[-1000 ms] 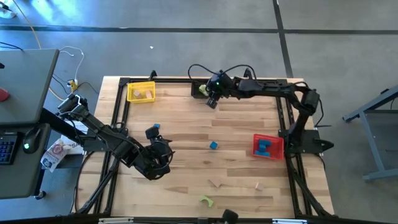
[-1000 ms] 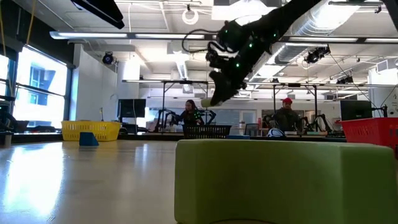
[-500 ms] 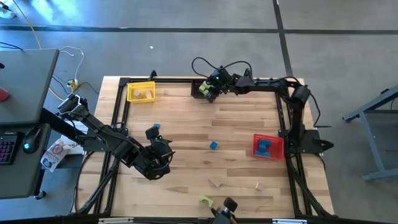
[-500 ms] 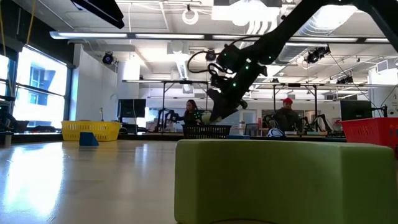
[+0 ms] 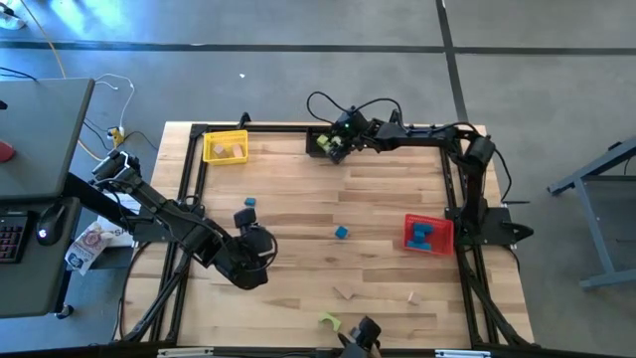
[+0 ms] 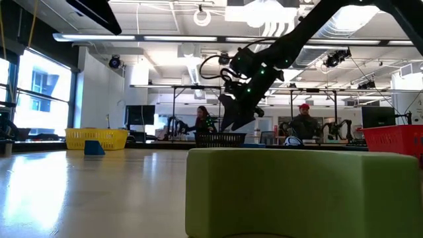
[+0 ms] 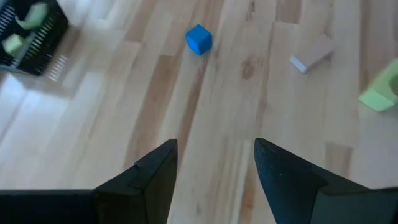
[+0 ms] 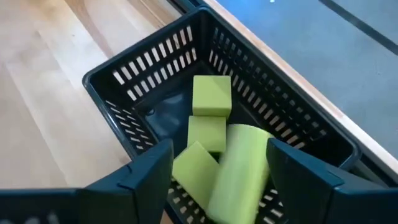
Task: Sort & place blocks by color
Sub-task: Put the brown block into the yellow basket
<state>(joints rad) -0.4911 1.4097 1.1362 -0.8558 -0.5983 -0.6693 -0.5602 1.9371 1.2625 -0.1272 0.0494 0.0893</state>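
Broadly, the sorting looks more than half done, judging from how things lie. The table carries three bins: a yellow bin at the far left with tan pieces in it, a red bin near the right arm's base with blue pieces, and a black bin at the far middle edge with green blocks piled inside. The right gripper hangs just over the black bin, its fingers spread wide and holding nothing, a green cylinder lying between and below them among the other greens. The left gripper hovers over bare wood nearer the left front, fingers apart and empty. Left on the table are a few loose blocks: a blue cube near the centre, a second blue piece just beside the left arm, two tan blocks toward the front, and a green arch at the front edge, which also fills the low view. So roughly five pieces appear to be waiting, and the blue cube, ahead of the left gripper, seems the likeliest next pick.
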